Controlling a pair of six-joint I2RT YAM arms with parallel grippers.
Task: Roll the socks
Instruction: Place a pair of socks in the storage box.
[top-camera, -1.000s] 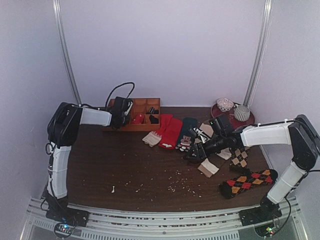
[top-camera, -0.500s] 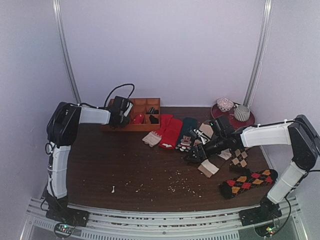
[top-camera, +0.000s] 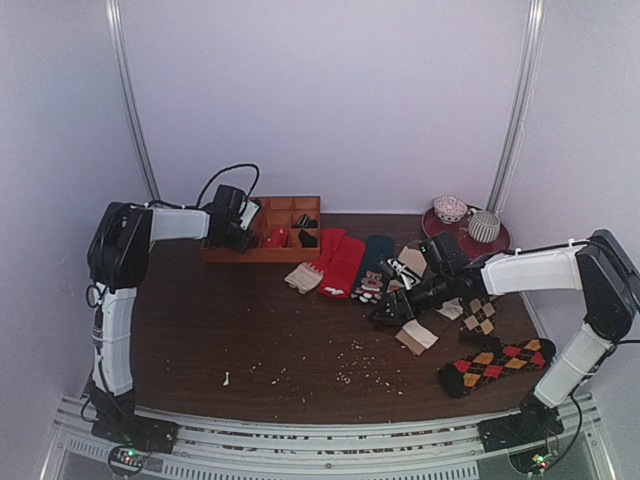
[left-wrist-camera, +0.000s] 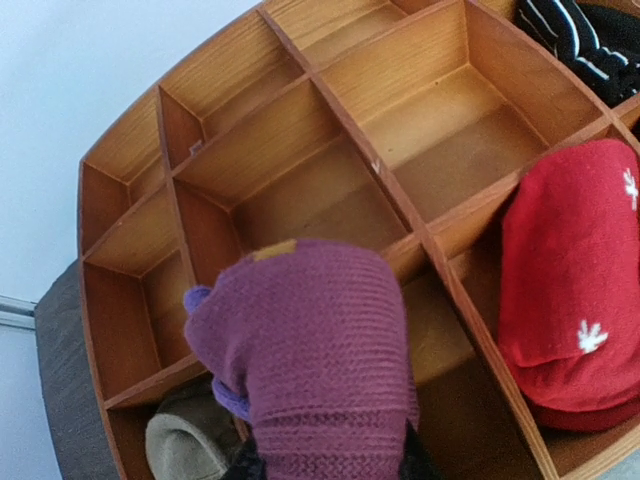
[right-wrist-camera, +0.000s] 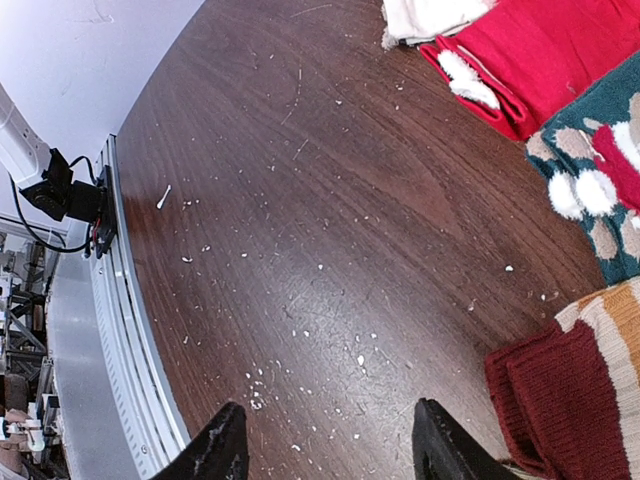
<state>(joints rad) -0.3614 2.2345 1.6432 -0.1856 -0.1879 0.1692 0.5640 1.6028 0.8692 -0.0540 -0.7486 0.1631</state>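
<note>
Robot lab booth, white walls (top-camera: 330, 100), aluminium rails (top-camera: 300, 432)

My left arm (top-camera: 118, 310) stands upright from its base, its forearm reaching level to the right, with my left claw (top-camera: 240, 228) clamped on a purple sock (left-wrist-camera: 310, 350). My right arm (top-camera: 530, 268) stretches leftward, wrist angled down. My right claw (right-wrist-camera: 330, 450) has its fingers parted, with nothing between them.

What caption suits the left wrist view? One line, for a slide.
Left tool holds a rolled purple sock over the wooden divider tray, beside a compartment holding a red sock.
</note>
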